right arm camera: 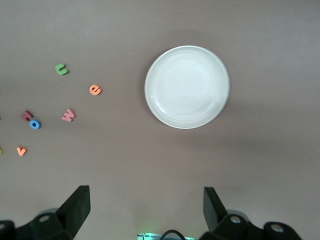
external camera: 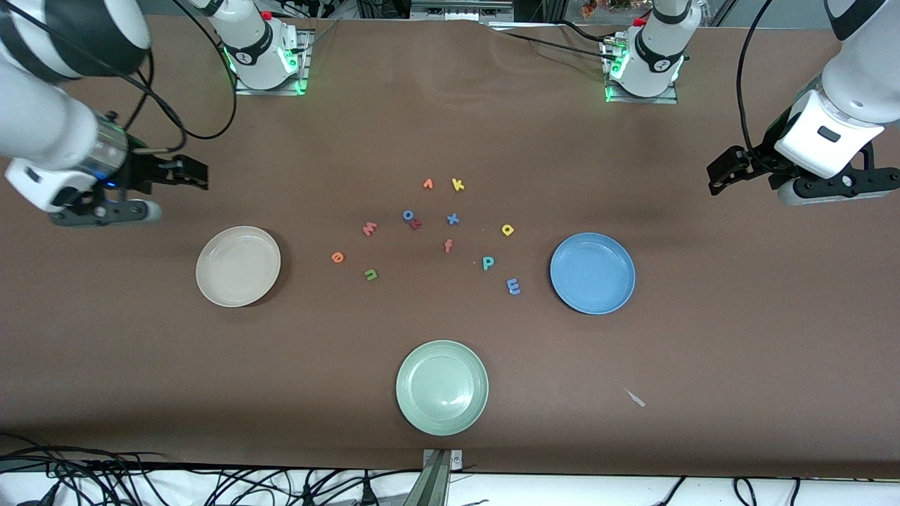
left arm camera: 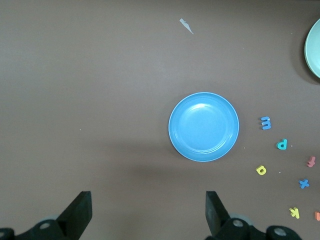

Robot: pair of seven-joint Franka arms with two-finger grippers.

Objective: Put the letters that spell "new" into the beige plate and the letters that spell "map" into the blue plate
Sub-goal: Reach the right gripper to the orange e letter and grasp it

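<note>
While both arms are raised at the ends of the desk (external camera: 703,351), jaws spread wide and holding nothing: left gripper (external camera: 724,176) over bare brown surface at the left arm's end, right gripper (external camera: 190,173) over bare surface at the right arm's end.

Under the left wrist view, the blue plate (left arm camera: 203,126), flat on the desk with nothing in it. Just beside that plate, toward the middle of the desk, the periwinkle "m" (external camera: 513,286); then the teal "p" (external camera: 488,263), a little farther from the front camera; then the yellow "a" (external camera: 508,229), farther again. All three apart from one another and outside the plate.

Under the right wrist view, the beige plate (right arm camera: 187,86), likewise holding nothing. Toward the middle from it, the orange "e" (external camera: 337,257), the green "n" (external camera: 370,275) slightly nearer the front camera, and the red-pink "w" (external camera: 369,228) farther from it. None touching the plate.

In the middle of the cluster, a blue "o" (external camera: 408,215) touching a dark red letter (external camera: 416,224), a blue "x" (external camera: 453,219) beside them, a pinkish-red "f" (external camera: 448,245) nearer the camera, and a small orange letter (external camera: 427,184) with a yellow "k" (external camera: 458,185) nearest the arms' bases.

Nearest the front camera, a pale green plate (external camera: 441,387), with a small pale scrap (external camera: 635,398) lying toward the left arm's end.
</note>
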